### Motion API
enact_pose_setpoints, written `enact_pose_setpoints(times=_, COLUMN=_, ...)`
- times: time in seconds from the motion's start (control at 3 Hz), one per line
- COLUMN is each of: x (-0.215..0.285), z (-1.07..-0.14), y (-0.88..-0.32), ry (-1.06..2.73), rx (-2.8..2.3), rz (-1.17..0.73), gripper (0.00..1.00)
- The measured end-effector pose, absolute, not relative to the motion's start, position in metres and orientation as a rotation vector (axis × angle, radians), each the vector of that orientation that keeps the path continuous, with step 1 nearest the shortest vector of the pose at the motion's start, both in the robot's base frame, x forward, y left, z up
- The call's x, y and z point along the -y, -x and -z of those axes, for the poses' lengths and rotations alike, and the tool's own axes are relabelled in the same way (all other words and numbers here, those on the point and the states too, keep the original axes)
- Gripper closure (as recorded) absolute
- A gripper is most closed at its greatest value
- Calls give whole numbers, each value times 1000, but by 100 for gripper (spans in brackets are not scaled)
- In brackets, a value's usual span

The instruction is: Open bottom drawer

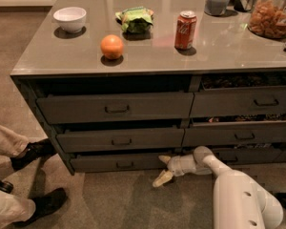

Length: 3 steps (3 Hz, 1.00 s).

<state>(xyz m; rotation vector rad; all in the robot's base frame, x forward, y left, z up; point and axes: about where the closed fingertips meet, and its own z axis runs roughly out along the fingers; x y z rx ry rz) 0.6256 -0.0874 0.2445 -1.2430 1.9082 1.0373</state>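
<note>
Tool (158,171) low over the carpet at the foot of the cabinet, as I see it from the remote station: its two pale fingers (163,177) are spread apart with nothing between them, just off the right end of the bottom drawer (100,162). That drawer is the lowest of the left-hand stack of three, directly left of the tool, and its small dark bar handle (125,165) sits in the middle of the front, apart from the fingers. A dark gap shows above the drawer's front. The white arm (238,194) reaches in from the lower right, passing in front of the neighbouring stack. On the grey surface (219,51) above stand a white bowl (69,19), an orange (112,46), a green packet (136,20) and a red can (185,30). At the left edge, a person's dark shoe (33,152) rests near the cabinet's corner.
</note>
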Motion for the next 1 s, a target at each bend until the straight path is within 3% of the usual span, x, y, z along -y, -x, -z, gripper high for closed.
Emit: enact_pose_setpoints(times=1.0, x=39, z=-250, y=-650, ry=1208, rx=-1732, rz=-1067, gripper=0)
